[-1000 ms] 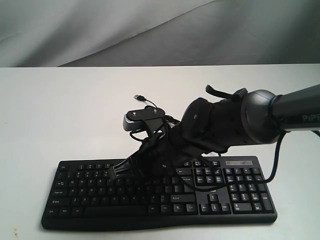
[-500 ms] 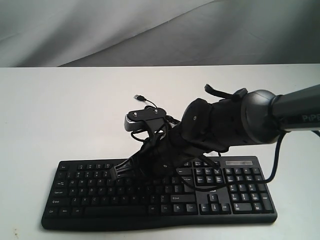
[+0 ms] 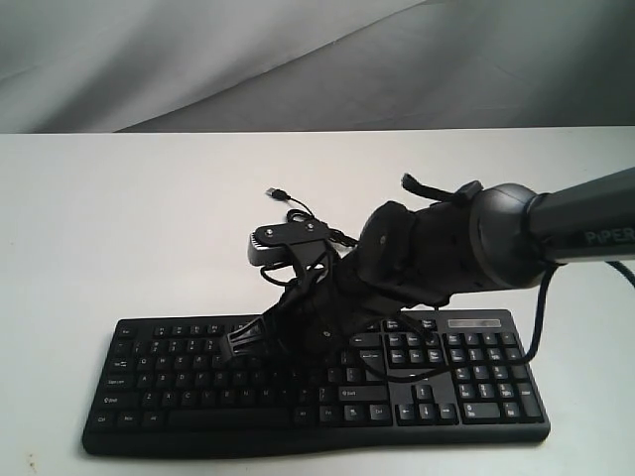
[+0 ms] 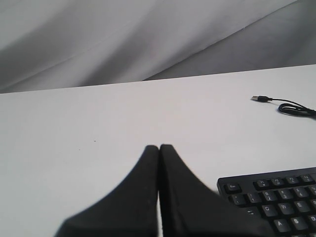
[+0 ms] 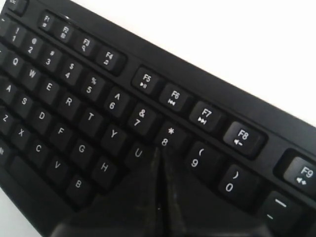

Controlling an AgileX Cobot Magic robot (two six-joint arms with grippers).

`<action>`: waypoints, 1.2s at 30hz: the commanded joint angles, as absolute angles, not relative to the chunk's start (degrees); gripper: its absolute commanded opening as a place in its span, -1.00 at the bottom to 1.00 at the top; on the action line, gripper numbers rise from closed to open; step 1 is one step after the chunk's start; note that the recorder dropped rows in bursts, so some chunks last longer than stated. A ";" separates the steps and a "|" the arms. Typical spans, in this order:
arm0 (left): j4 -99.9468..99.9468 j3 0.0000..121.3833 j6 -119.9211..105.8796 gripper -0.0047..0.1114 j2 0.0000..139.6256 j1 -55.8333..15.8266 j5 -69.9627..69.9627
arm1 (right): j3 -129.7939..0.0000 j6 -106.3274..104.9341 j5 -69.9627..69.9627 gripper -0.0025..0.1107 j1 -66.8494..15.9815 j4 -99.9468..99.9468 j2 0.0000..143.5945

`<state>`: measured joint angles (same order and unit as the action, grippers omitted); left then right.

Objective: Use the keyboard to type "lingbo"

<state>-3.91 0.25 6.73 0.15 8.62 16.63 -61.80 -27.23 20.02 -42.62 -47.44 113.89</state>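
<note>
My right claw [image 5: 159, 150]: two matte black wedge-shaped fingers pressed together into one thin point, with nothing between them. The point sits just beside the 8 key [image 5: 165, 137]. I cannot tell whether it touches a key.
My left claw [image 4: 159, 147]: the same smooth black wedges, pressed flat against each other and pinching nothing. It is over bare table, apart from the keyboard's Esc corner.
The keyboard [image 3: 466, 387]: wide, flat black plastic with low squarish keys, white legends and a number pad at its right end. It lies across the lower middle of the exterior frame.
My right arm [image 3: 496, 243]: rounded dark grey shells, coming in from the right edge and reaching over the keyboard's middle.
The cable [image 3: 298, 210]: thin and black, loosely looped behind the keyboard, its small plug lying free.
The table [image 3: 119, 218]: smooth matte white.
The backdrop cloth [image 3: 198, 59]: grey with soft folds, along the top.
</note>
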 commanded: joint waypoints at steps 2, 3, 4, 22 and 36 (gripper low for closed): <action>-3.45 0.00 6.96 -0.91 0.00 8.73 16.36 | -62.12 -27.36 20.37 -0.96 -42.73 -46.56 111.44; -3.45 0.00 6.96 -0.91 0.00 8.73 16.36 | -62.12 -27.36 20.48 -0.96 -42.73 -46.42 110.84; -3.45 0.00 6.96 -0.91 0.00 8.73 16.36 | -62.12 -27.36 20.77 -0.96 -42.73 -46.13 110.06; -3.45 0.00 6.96 -0.91 0.00 8.73 16.36 | -58.43 -27.02 20.59 -0.96 -49.42 -46.45 107.60; -3.45 0.00 6.96 -0.91 0.00 8.73 16.36 | -58.77 -27.47 17.35 -0.96 -49.81 -47.76 110.18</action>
<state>-3.91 0.25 6.73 0.15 8.62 16.63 -58.81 -26.82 18.69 -49.65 -47.04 110.28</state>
